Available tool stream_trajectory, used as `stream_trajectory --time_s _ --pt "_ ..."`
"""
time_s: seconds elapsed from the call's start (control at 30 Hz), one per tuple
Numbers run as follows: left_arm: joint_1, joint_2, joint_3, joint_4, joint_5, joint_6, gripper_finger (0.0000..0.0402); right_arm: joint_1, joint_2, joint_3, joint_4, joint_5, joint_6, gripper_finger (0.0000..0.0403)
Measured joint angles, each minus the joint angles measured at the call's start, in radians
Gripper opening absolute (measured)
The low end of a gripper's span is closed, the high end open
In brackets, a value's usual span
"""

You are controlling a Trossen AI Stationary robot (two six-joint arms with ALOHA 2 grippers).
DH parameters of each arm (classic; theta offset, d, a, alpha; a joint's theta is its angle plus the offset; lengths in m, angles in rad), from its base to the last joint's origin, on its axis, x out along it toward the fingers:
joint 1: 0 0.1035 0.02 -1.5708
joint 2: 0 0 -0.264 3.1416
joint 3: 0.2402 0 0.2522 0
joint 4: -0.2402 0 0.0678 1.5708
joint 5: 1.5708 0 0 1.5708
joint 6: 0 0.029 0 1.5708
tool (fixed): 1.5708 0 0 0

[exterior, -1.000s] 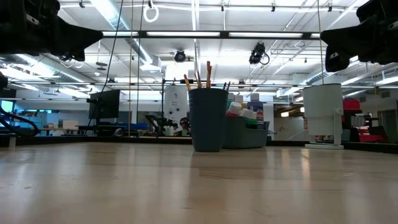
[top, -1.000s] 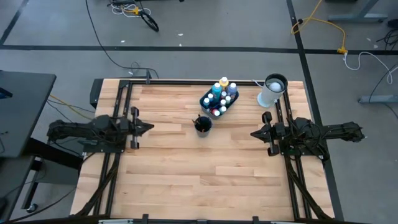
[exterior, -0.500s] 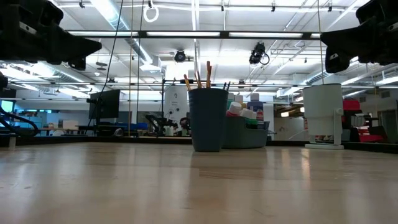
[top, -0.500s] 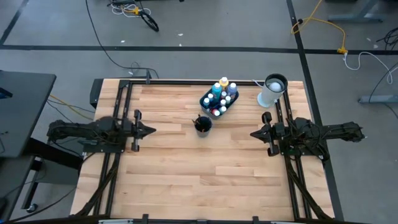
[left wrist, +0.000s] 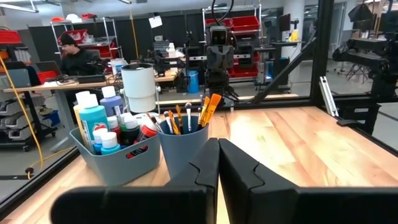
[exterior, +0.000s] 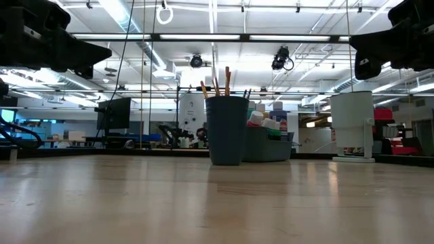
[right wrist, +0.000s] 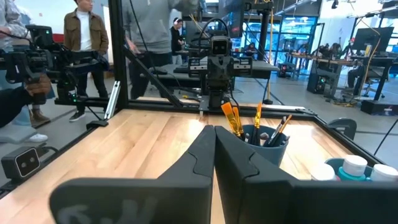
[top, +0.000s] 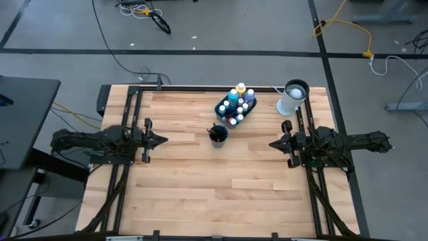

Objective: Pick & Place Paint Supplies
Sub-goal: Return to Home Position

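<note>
- I have the left gripper (top: 163, 140) parked at the middle left of the high view, above the left edge of the table (top: 221, 194), tip facing the centre. Its wrist view shows its two fingers (left wrist: 207, 163) pressed together with nothing between them.
- The right gripper (top: 271, 143) mirrors it at the middle right. Its fingers (right wrist: 202, 152) also meet, and it is empty.
- The blue cup (top: 218, 134) stands upright just below the centre of the high view. It sits between the two grippers and well apart from both.
- Several brushes (left wrist: 186, 119) stand in the cup, bristles up, some orange-tipped.
- The paint bottles (top: 235, 104) are packed upright in a grey bin (top: 219, 109) just up and right of the cup, near the far edge. I cannot tell whether the bin and the cup touch.
- A white cylinder (top: 292, 99) with a dark top stands at the table's upper right, near the bin but apart from it.
- A person (right wrist: 87, 37) stands in the room beyond the table.
</note>
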Motion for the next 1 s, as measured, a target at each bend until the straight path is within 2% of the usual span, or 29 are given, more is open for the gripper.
stream_trajectory --time_s 0.3,0.5,1.0 --pt "0.0 0.0 0.0 0.001 0.0 0.009 0.0019 0.0 0.0 0.0 -0.001 0.0 -0.002 0.0009" --pt "0.0 0.0 0.0 0.001 0.0 0.132 0.0019 0.0 0.0 0.0 -0.007 0.0 -0.003 0.0009" --pt "0.0 0.0 -0.001 0.002 0.0 0.134 0.0019 0.0 0.0 0.0 -0.006 0.0 -0.004 0.0009"
